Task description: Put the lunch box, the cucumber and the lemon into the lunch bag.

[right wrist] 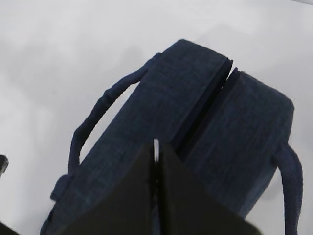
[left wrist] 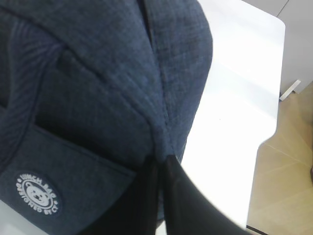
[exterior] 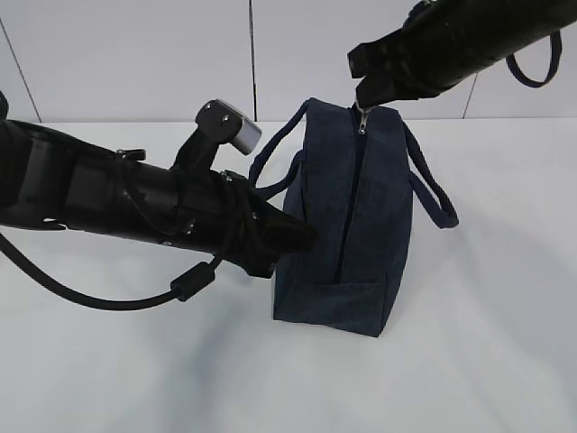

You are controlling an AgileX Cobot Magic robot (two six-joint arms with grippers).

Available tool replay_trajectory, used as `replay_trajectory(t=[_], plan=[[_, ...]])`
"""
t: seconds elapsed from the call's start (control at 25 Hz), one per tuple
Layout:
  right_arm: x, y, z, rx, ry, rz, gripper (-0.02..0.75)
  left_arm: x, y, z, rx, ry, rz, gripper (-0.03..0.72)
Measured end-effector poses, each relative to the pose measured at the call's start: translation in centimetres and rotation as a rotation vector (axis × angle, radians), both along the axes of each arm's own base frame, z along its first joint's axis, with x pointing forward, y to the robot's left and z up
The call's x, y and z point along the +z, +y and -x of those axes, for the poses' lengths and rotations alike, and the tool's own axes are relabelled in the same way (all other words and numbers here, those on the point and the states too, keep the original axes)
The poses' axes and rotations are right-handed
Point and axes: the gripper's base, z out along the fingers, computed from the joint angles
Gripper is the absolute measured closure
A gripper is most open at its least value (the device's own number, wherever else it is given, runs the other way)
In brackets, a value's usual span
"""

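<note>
The table point(exterior: 505, 361) carried the lunch bag point(exterior: 347, 225), standing upright near its middle towards the far edge, zipper point(exterior: 353, 194) running along its top. My left gripper point(left wrist: 161, 164) was shut, pinching a fold of fabric at the bag's near end. My right gripper point(right wrist: 156, 152) was shut on the metal zipper pull point(right wrist: 156, 149) at the far end. I judged the closing should proceed with the left anchoring firmly and the right drawing straight along the seam. Lunch box, cucumber and lemon were not in view.

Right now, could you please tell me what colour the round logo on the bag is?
White, printed on the dark navy bag; the logo shows best in the left wrist view.
</note>
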Motion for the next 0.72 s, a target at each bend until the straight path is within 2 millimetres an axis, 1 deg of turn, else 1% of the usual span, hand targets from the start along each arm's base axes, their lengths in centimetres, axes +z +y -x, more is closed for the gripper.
replay_trajectory(t=[0.12,0.28,0.48,0.72], plan=[[0.1,0.2,-1.4,-0.007,-0.013,-0.005,0.731,0.0,0.0,0.0,0.0,0.0,0.0,0.697],[0.3,-0.4,-3.3,-0.034,-0.018,-0.009,0.731,0.0,0.0,0.0,0.001,-0.001,-0.001,0.697],[-0.3,-1.1,-5.2,-0.059,-0.005,-0.005,0.731,0.0,0.0,0.0,0.001,-0.001,-0.001,0.697],[-1.4,-0.8,-7.5,-0.067,-0.003,-0.005,0.731,0.0,0.0,0.0,-0.003,-0.002,-0.005,0.697]])
